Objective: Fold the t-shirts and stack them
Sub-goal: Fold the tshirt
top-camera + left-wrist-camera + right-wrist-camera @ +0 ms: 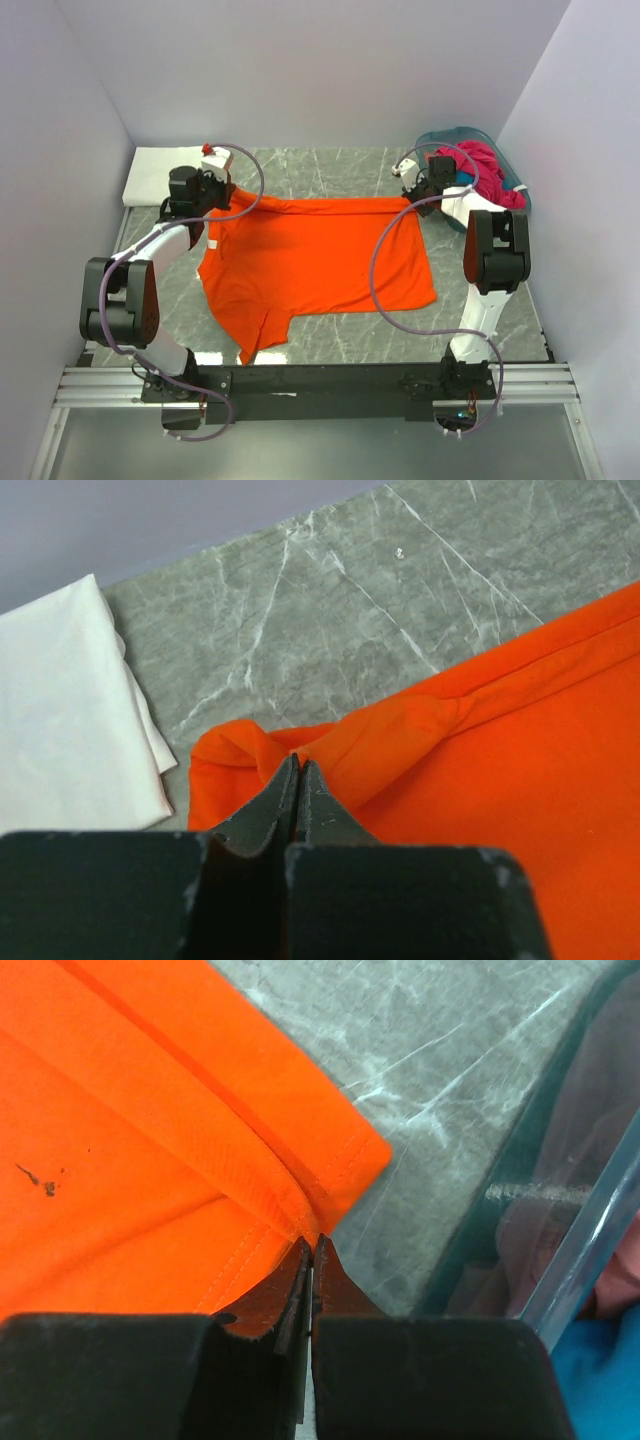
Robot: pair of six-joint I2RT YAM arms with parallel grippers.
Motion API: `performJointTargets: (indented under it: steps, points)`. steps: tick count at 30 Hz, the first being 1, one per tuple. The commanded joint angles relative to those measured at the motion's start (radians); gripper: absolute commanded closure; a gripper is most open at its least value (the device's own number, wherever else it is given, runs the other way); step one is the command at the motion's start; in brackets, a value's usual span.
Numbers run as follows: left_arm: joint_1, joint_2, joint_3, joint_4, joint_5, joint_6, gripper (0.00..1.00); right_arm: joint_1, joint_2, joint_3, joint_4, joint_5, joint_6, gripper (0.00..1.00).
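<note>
Basket (455, 132) of teal plastic sits at the far right corner, a magenta t-shirt (488, 165) heaped in it, just beside the right gripper (311, 1247); a folded white t-shirt (60, 710) lies near the left gripper (297, 767). Both jaws are pinched tight on the far edge of the orange t-shirt (315, 260) (spread mid-table, one corner each). Grey marbled table (330, 170), pale walls (300, 70) on three sides.
</note>
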Motion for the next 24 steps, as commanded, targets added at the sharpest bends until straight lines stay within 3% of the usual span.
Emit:
performJointTargets:
  steps: [1,24]
  points:
    - [0.001,-0.045,-0.007,-0.003,0.028,0.002,1.0,-0.009,-0.07,-0.014,-0.001,-0.008,-0.025,0.99]
    - [0.003,-0.08,-0.041,-0.028,0.026,0.016,1.0,-0.009,-0.094,-0.054,0.003,0.0,-0.04,0.96]
